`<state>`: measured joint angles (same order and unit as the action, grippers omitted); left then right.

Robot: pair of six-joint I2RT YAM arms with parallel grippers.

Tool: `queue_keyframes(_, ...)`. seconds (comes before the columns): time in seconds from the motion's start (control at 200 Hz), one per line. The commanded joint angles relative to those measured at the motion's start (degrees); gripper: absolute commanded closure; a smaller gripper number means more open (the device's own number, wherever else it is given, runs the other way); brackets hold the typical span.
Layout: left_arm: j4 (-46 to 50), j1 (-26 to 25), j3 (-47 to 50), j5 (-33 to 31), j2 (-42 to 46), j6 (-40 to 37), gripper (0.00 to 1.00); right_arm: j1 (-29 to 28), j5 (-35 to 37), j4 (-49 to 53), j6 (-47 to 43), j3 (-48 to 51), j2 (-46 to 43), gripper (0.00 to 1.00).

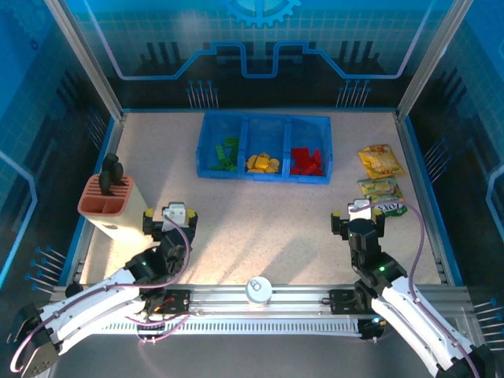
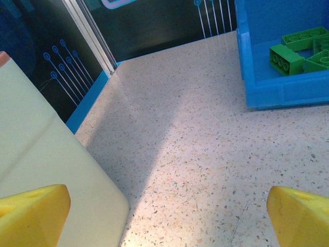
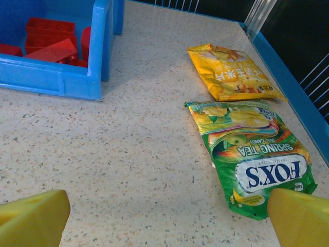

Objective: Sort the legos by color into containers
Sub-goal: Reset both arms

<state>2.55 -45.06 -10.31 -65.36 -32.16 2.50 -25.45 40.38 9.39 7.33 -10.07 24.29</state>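
Small studded plastic bricks, green, yellow-orange and red, lie sorted in translucent blue three-compartment tray, upper centre; likely light, rigid, slick, so pinch flat sides. Left gripper, right gripper: jaws wide apart, empty.

Counter bare across mid-frame, a wide free lane from both arms up to the blue tray. Left of frame: tall salmon holder stands just beside the left hand. Right of frame: two snack packets lie flat, the nearer just beyond the right hand.
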Motion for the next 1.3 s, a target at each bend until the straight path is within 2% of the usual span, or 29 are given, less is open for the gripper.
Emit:
queue_keyframes(0.0, -5.25, 1.08, 0.76, -1.73, 0.15, -2.05, 0.01, 0.27, 2.7, -9.76, -3.05, 1.62, -0.29, 0.0)
queue_keyframes(0.085, -10.81, 1.87, 2.28, -1.13, 0.16, -5.08, 0.01, 1.38, 2.24, -14.43, -4.79, 3.3, -0.55, 0.0)
queue_keyframes(0.225, -12.21, 3.95, 2.55, 0.9, -0.26, -5.32, 0.01, 3.23, 0.33, -19.49, -5.98, 4.6, 0.75, 0.0)
queue_keyframes(0.35, -17.89, 4.7, 4.22, 2.23, -0.36, -8.36, 0.01, 3.66, -0.23, -24.47, -7.47, 5.9, 3.0, 0.0)
queue_keyframes(0.43, -23.24, 5.97, 5.75, 3.45, -0.61, -10.63, 0.01, 3.76, -0.49, -31.87, -9.08, 7.67, 4.2, 0.0)
queue_keyframes(0.54, -25.85, 8.74, 6.25, 6.1, -1.68, -10.49, 0.01, 3.95, -0.65, -39.06, -10.61, 9.93, 5.75, 0.0)
queue_keyframes(0.66, -29.99, 10.09, 7.09, 10.01, -3.42, -11.69, 0.01, 3.92, -1.39, -42.14, -11.54, 10.89, 6.29, 0.0)
queue_keyframes(0.965, -42.95, 14.73, 9.93, 13.9, -8.16, -13.49, 0.01, 4.21, -3.61, -43.78, -11.73, 11.38, 6.99, 0.0)
queue_keyframes(1.101, -45.59, 15.88, 10.69, 16.23, -8.95, -13.69, 0.01, 5.54, -5.28, -49.34, -11.38, 11.38, 12.8, 0.0)
queue_keyframes(1.296, -48.09, 17.98, 11.76, 18.21, -9.2, -12.95, 0.01, 6.3, -7.24, -66.64, -12.71, 11.38, 28.34, 0.0)
